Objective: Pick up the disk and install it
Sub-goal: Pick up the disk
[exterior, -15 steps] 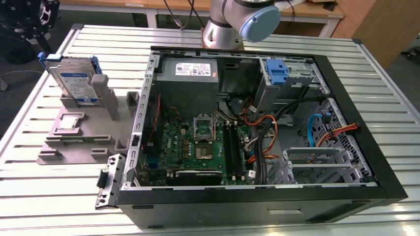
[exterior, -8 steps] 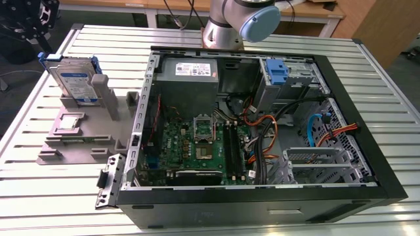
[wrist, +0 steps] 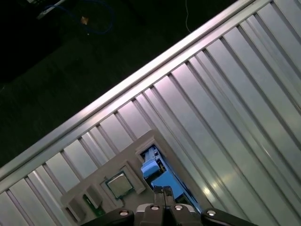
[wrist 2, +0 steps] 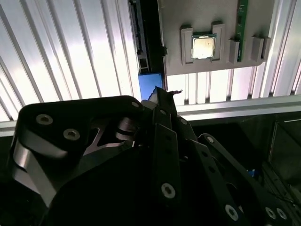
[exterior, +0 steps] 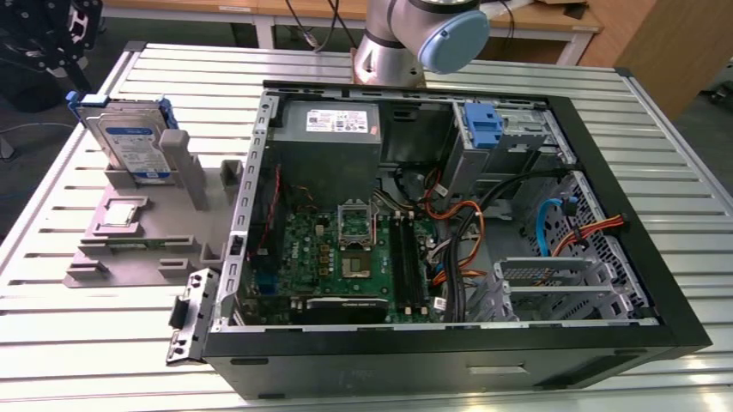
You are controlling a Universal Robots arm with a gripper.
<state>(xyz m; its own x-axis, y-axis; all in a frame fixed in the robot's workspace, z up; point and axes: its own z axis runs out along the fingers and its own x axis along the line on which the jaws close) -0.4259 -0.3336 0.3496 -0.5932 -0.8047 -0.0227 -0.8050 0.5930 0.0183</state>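
Note:
The disk (exterior: 129,142), silver with a white-and-blue label in a blue carrier, stands upright on edge in a grey holder (exterior: 137,245) at the exterior view's left, beside the open computer case (exterior: 458,215). Both wrist views look down on it from above: its blue carrier edge (wrist 2: 149,85) (wrist: 162,178) lies just beyond my gripper (wrist 2: 162,96) (wrist: 163,190). The dark fingers are pressed together with nothing between them. They hang above the disk's top edge without touching it.
The grey holder also carries a processor chip (wrist 2: 203,47) (wrist: 118,184) and a green memory stick (wrist 2: 242,23). Inside the case sit a motherboard (exterior: 343,249), cables and a blue-tabbed drive cage (exterior: 487,129). The ribbed metal table (exterior: 69,343) ends at an edge near the holder.

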